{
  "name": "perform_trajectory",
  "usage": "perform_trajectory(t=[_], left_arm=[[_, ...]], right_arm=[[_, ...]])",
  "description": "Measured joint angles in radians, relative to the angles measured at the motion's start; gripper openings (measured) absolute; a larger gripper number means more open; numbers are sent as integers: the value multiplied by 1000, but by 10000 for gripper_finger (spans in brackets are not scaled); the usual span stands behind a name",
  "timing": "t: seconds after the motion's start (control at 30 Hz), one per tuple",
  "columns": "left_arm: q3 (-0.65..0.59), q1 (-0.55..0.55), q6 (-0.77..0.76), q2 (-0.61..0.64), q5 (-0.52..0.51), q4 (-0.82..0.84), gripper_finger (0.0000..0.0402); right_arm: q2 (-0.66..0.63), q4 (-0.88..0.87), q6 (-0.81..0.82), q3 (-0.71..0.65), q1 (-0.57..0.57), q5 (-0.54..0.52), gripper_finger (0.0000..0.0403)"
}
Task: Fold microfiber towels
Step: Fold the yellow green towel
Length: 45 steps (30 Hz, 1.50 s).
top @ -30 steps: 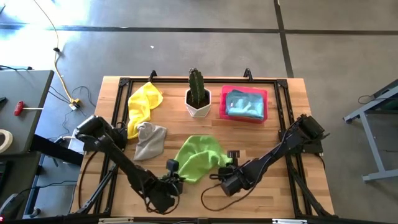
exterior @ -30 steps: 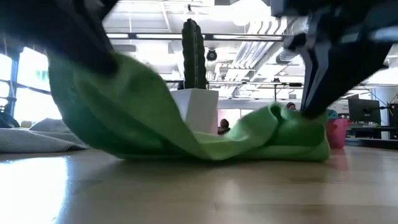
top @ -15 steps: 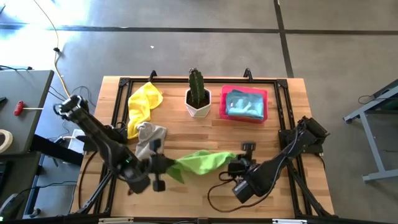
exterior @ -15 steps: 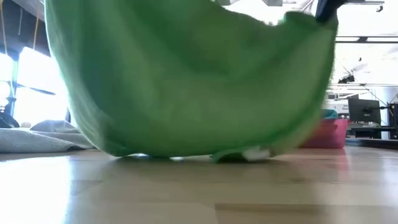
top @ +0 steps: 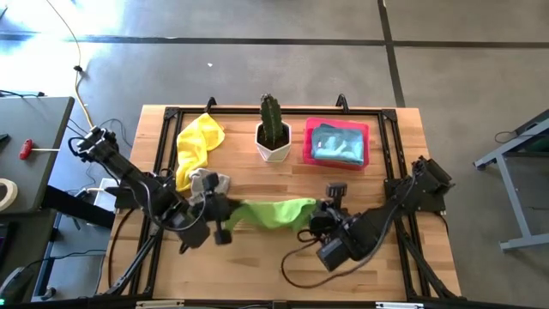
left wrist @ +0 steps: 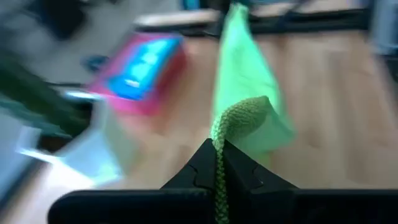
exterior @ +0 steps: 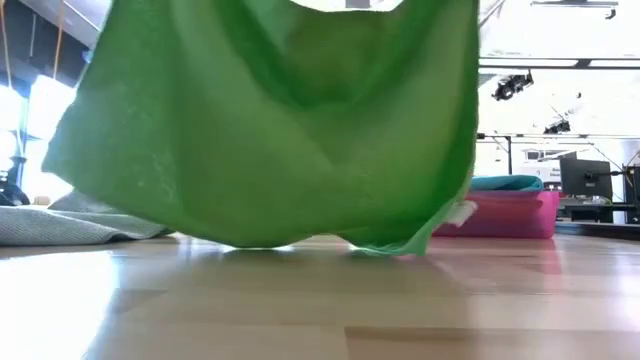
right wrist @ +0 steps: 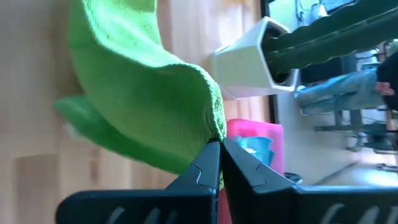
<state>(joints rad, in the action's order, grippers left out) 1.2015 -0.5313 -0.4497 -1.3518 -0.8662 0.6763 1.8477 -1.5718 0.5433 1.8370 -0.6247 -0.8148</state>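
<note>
While clamped at opposite edges by left gripper (top: 225, 221) and right gripper (top: 318, 220), lime green towel (top: 273, 211) taut above bare table (top: 257, 266).

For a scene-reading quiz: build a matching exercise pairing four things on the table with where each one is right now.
Things:
1. green towel
2. yellow towel
3. light blue towel
4. cactus

Places:
A. in the white pot
B. in the pink tray
C. held up between the left gripper and right gripper
D. lying at the table's far left corner

Pairs: 1-C, 2-D, 3-B, 4-A

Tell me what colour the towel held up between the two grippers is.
Lime green microfiber towel, clearest in the low view.
</note>
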Motion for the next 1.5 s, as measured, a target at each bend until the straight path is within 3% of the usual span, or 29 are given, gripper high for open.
perform_trajectory(t=[0.23, 0.63, 0.77, 0.9, 1.0, 1.13, 1.3, 1.5], left_arm=[[0, 98, 143, 6, -204, 8, 1], [0, 334, 263, 12, -205, 6, 1], [0, 381, 236, 12, -50, 8, 1], [-74, 381, 150, 11, 180, -17, 1], [-183, 331, 44, 6, 341, -130, 1], [-336, 222, -53, -7, 511, -400, 1], [-444, 89, -152, -78, 532, -697, 0], [-450, -23, -268, -251, 525, -804, 0]], right_arm=[[-30, 1, -94, -1, 118, -12, 0], [-194, 0, -113, -1, 328, 35, 0], [-198, 4, -69, -29, 357, 144, 0], [-197, 2, 0, -180, 341, 244, 0], [-197, 33, 85, -330, 296, 330, 0], [-195, 225, 124, -505, 204, 472, 0], [-195, 596, 131, -641, 96, 559, 0], [-184, 867, 130, -736, 24, 642, 0]])
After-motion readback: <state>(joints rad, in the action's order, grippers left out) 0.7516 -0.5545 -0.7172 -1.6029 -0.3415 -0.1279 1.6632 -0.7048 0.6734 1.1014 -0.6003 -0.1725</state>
